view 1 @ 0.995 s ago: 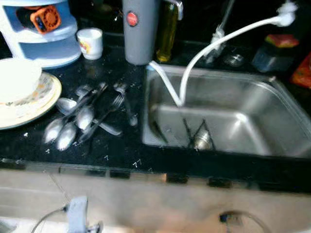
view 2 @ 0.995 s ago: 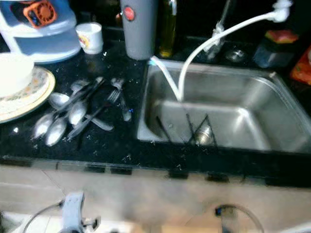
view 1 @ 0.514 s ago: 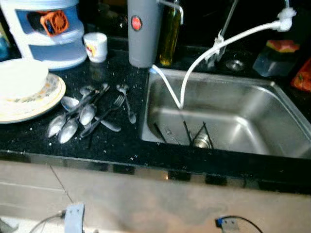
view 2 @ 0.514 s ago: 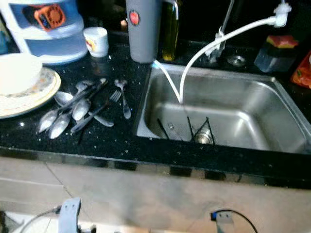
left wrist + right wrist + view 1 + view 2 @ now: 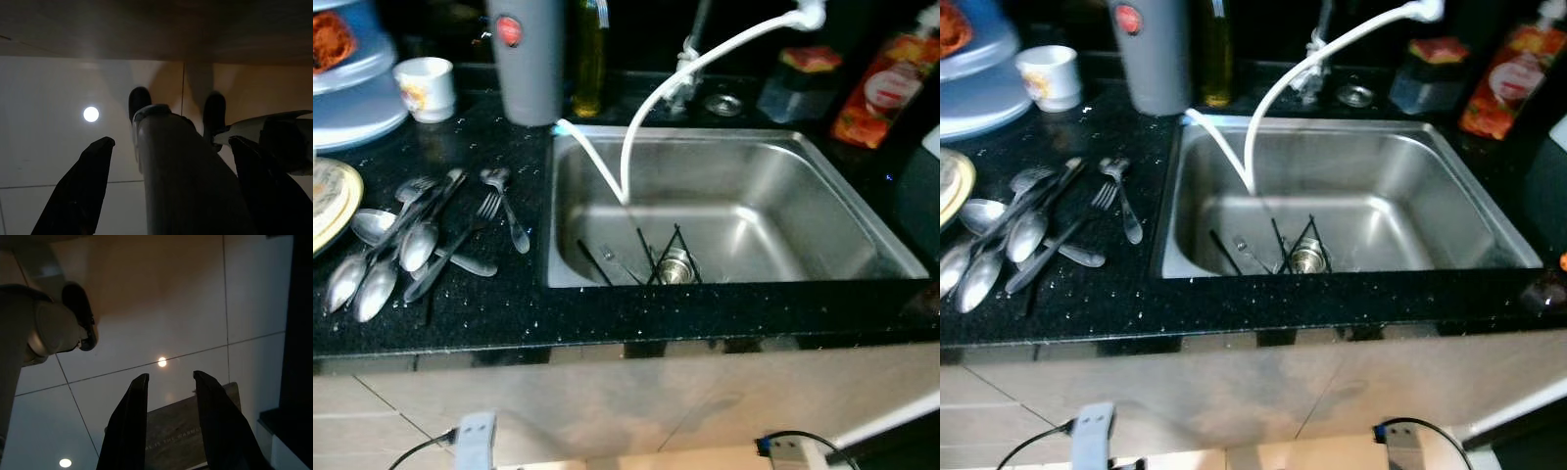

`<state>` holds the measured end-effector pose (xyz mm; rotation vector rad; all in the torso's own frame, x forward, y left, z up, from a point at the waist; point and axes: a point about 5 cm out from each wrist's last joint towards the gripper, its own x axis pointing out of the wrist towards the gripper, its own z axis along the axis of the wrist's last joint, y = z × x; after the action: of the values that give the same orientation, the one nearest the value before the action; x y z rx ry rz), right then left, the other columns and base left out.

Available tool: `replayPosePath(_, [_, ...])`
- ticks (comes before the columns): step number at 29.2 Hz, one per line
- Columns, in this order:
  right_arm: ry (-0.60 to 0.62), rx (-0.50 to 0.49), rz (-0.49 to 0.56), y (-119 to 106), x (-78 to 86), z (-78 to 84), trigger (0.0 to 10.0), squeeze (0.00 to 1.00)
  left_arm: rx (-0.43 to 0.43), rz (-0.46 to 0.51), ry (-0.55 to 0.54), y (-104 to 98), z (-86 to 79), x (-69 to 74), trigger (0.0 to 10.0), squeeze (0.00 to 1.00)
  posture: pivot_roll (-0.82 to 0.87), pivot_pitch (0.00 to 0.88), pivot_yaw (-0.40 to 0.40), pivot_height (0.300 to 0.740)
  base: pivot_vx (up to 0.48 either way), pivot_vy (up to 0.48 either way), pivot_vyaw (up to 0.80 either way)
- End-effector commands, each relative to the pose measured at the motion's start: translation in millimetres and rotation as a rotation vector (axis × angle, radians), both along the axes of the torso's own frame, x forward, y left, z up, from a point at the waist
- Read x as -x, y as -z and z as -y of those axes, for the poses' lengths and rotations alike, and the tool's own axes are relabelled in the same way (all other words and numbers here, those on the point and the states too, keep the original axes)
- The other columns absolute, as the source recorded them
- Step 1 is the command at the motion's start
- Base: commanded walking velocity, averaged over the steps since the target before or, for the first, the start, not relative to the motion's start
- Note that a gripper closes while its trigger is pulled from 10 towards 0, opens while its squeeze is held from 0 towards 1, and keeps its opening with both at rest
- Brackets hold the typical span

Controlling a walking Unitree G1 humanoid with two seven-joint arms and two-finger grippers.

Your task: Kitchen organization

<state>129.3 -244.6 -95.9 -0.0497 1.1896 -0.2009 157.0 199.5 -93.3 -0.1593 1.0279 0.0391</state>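
1. You are looking down at a black counter [image 5: 607,308] with a steel sink [image 5: 773,211] set into it. Both arms hang low by the robot's legs, well away from the things up top.

2. The left end effector [image 5: 166,161] points at the tiled floor [image 5: 44,147], and its two black fingers are spread wide with nothing between them. The right end effector [image 5: 168,421] also points at the floor. Its fingers stand a little apart and hold nothing.

3. The things to tidy look like the spoons and forks [image 5: 411,240]. They lie in a loose pile on the counter, left of the sink. A few more thin pieces [image 5: 636,264] lie in the bottom of the sink near the drain.

4. These are likely light, hard and shiny metal, so they may slip. They lie flat and cross over each other, so one may drag its neighbour along.

5. Take one by the thin handle, near the middle, not by the round bowl. The fork [image 5: 509,211] lying a bit apart at the right of the pile looks the easiest to start with.

6. Be gentle near the plate [image 5: 328,201] at the left edge and the small white cup [image 5: 424,86] behind. Both could break. The white hose [image 5: 656,98] hangs into the sink, so keep clear of it.
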Motion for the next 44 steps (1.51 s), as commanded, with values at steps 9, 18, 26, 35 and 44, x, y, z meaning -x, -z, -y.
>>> replayPosePath(9, [-0.019,0.008,0.0,-1,-2.2,-0.4,10.0,0.0,0.012,-0.052,0.015,5,1.8,11.0,10.0,0.0,0.05,0.059,-0.065,0.74,0.0,-0.359,0.0])
replayPosePath(18, [-0.031,0.007,-0.001,-1,-3.6,-1.9,10.0,0.0,-0.038,-0.175,0.035,11,-0.2,27.6,10.0,0.0,0.06,0.055,-0.059,0.74,0.0,0.0,0.0])
replayPosePath(26, [-0.036,0.007,-0.006,0,-2.3,-1.5,10.0,0.0,-0.205,-0.288,-0.356,12,-38.4,51.6,10.0,0.0,0.08,0.068,-0.059,0.74,0.0,0.0,0.0])
replayPosePath(35, [-0.075,0.007,-0.005,-2,-7.0,-1.8,10.0,0.0,-0.262,-0.24,-0.816,1,-81.2,63.7,10.0,0.0,0.12,0.093,-0.072,0.74,0.0,0.0,0.0])
replayPosePath(44, [-0.113,0.008,0.005,-5,-15.3,-2.6,10.0,0.0,-0.331,-0.181,-0.831,-6,-94.2,60.0,10.0,0.0,0.14,0.106,-0.08,0.74,0.0,0.0,0.0])
